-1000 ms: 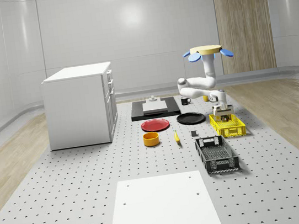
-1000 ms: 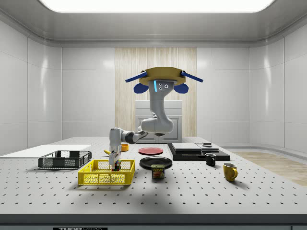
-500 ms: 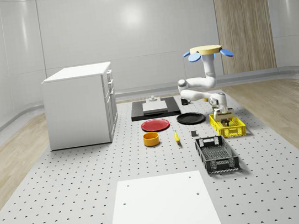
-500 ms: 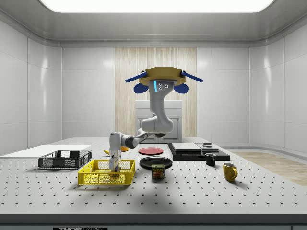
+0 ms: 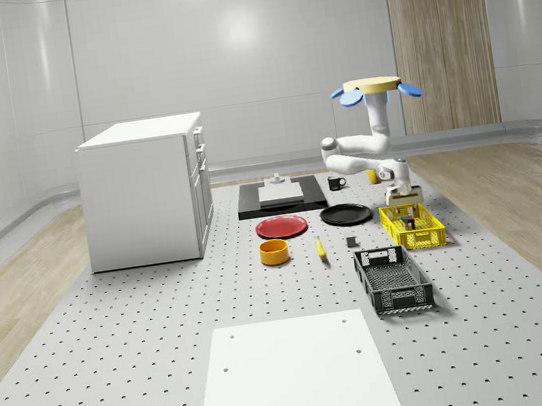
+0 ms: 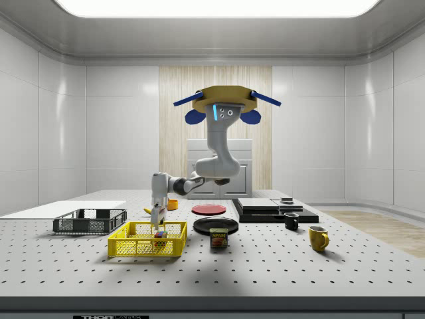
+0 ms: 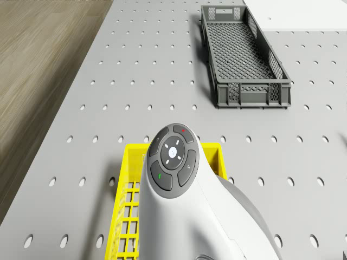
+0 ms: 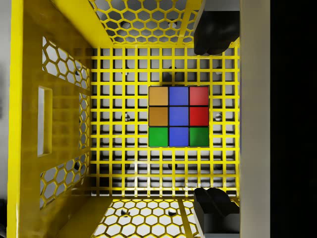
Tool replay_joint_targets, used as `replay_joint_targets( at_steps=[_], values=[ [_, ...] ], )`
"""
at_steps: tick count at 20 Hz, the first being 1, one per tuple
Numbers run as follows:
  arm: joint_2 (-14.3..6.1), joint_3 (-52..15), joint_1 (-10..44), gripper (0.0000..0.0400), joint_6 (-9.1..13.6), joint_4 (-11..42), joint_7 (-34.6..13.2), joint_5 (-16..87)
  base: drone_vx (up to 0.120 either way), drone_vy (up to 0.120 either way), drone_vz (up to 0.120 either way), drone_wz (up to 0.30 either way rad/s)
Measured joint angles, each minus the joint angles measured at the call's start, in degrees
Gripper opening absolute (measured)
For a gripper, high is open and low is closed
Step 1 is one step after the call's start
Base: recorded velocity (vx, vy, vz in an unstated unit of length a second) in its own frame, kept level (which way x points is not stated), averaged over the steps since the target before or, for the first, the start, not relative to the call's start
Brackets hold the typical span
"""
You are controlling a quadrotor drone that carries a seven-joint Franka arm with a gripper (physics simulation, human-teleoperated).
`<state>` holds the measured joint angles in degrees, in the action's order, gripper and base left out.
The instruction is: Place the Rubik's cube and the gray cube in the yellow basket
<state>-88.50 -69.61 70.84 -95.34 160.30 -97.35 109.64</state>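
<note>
Drone (image 6: 222, 105) hovers above the table (image 5: 122, 365), near the yellow basket (image 6: 136, 247), arm reaching down over it. Gripper (image 8: 213, 116) hangs just above the basket, fingers (image 8: 214, 30) spread wide, holding nothing. Rubik's cube (image 8: 178, 116) lies on the basket's mesh floor, directly below the gripper and apart from the fingertips. Black crate (image 7: 244, 57) stands beyond the basket's end. In the side view, a can (image 6: 218, 238) sits just right of the basket, black plate (image 6: 216, 225) behind it
</note>
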Motion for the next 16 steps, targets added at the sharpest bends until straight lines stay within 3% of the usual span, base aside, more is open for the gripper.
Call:
replay_joint_targets(
  at_steps=[3,8,13,16],
  values=[
    [0.1,-1.0,-0.2,0.0399,0.5,0.3,0.0,-0.9,0.027,-0.120,0.093,0.000],
    [0.2,-1.8,-0.4,0.0400,0.9,0.6,0.1,-1.6,0.008,-0.120,0.000,0.000],
    [0.2,-2.0,-0.5,0.0400,1.1,0.7,0.1,-1.8,0.112,-0.120,0.000,0.000],
    [0.3,-2.1,-0.5,0.0400,1.1,0.7,0.1,-1.8,0.000,-0.120,0.000,0.000]
  ],
)
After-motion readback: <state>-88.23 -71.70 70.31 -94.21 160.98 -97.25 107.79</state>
